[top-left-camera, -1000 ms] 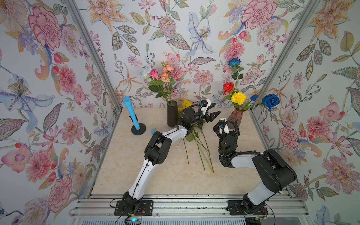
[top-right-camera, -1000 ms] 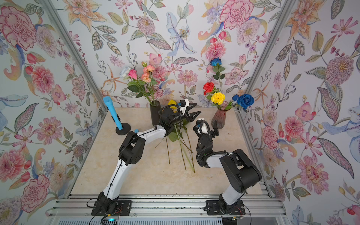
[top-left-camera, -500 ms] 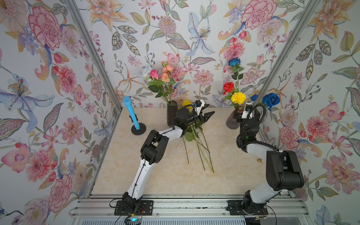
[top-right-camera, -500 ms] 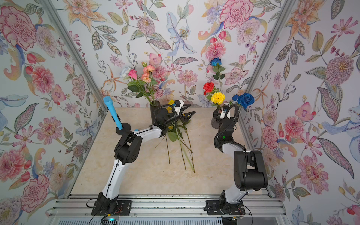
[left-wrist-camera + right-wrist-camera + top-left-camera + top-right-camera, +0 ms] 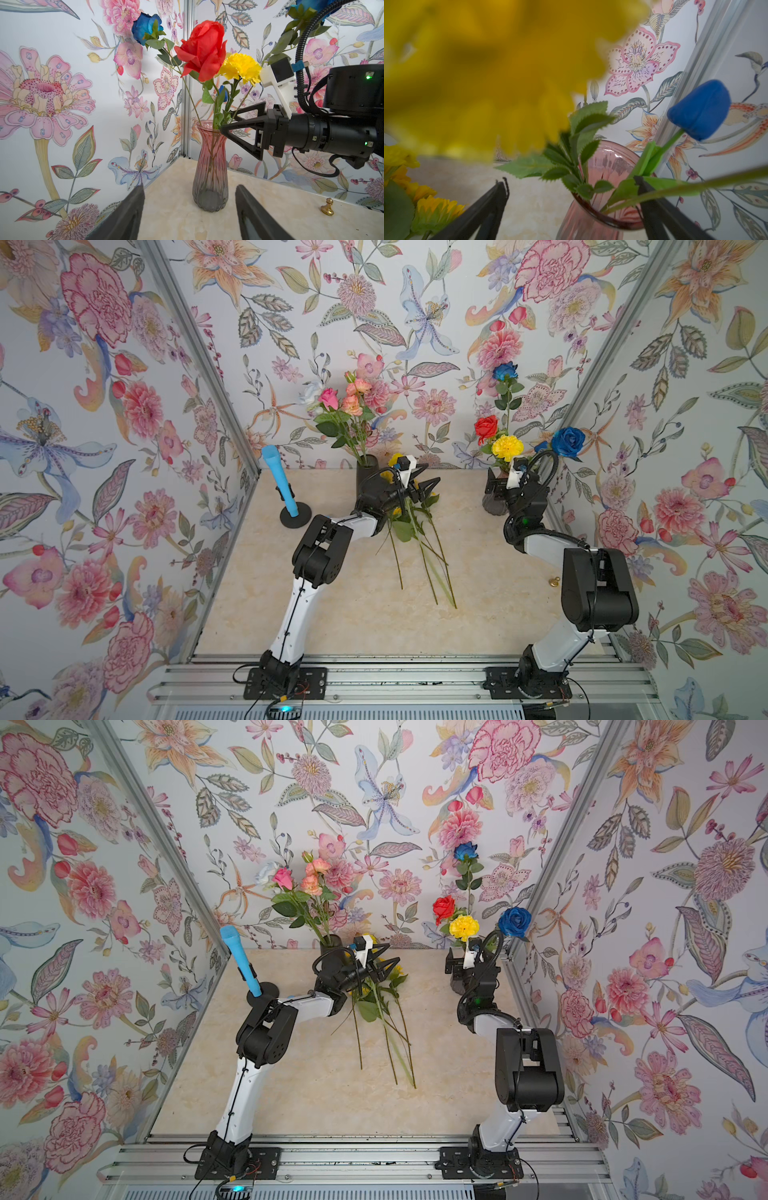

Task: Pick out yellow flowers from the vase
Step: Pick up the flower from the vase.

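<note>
Desk (image 5: 332,614) is carrying three lots of flowers. The picked yellow flowers (image 5: 415,531) are lying flat beneath my left pincer (image 5: 431,474). The pink vase (image 5: 209,166) is standing upright directly ahead of my right pincer (image 5: 228,121).

Right arm is sitting much the nearer to the vase. Left arm is hovering well apart over the pile, jaws standing open and holding nothing.

One yellow pompom (image 5: 241,66) is standing in the vase. Its head is sitting above my right pincer and tipping back over the wrist, so close that it is blurring across the right wrist view. Red rose (image 5: 201,49) is crowding it on the far side.

Its stem (image 5: 236,88) is rising steeply from the vase mouth and leaning slightly back toward me. As I judge it, the long axis is crossing my jaws roughly square.

Right pincer is reaching in level with the vase mouth, jaws spread wide, gripping nothing, tips just beside the bunched stems. I cannot tell whether the yellow stem alone is lying between them, or whether the blue bud's (image 5: 699,110) stem is sharing the gap. My reading: the yellow stem is needing singling out first, then a pull upward along its axis.
</note>
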Controlling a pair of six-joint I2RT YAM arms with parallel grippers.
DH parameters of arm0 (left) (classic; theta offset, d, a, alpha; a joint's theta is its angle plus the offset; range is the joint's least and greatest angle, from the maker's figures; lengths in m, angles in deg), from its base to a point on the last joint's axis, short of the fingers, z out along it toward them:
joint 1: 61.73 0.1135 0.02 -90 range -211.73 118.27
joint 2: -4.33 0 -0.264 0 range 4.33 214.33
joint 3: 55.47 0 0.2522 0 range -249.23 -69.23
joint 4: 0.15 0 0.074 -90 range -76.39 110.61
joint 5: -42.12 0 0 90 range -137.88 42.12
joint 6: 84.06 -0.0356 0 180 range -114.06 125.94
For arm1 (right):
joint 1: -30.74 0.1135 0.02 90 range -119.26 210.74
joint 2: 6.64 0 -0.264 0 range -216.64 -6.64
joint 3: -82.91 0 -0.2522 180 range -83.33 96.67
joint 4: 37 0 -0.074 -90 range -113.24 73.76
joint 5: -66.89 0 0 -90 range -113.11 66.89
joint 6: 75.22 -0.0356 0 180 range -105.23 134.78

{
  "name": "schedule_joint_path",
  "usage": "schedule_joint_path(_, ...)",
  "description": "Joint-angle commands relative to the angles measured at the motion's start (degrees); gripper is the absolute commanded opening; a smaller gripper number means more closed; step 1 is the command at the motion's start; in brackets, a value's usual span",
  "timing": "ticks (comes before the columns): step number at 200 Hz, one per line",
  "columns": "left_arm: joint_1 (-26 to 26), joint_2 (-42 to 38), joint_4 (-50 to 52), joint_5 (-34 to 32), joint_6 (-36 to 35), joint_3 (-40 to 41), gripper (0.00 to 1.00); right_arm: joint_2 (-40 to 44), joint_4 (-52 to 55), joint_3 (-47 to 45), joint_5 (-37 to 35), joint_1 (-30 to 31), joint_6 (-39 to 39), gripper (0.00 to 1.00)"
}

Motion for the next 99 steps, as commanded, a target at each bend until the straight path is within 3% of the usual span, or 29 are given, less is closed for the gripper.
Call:
schedule_joint_path(1, 0.72, -2.61, -4.94, 1.52, 2.29, 0.70, 0.71, -0.08, -2.05, 0.60, 0.20, 0.51, -0.56, 0.97)
schedule_joint_path(40, 0.68, -2.57, -6.54, 1.76, 3.21, 1.48, 0.71, -0.20, -1.36, 2.31, -0.58, -0.02, -0.81, 0.89)
schedule_joint_path(77, 0.65, -2.74, -6.89, 2.07, 3.37, 1.70, 0.71, -1.00, -1.97, 3.62, -1.66, -0.07, -1.38, 0.74)
schedule_joint_path(99, 0.69, -2.76, -7.06, 2.29, 3.62, 1.55, 0.71, -1.04, -2.15, 4.04, -1.72, 0.03, -1.91, 0.73)
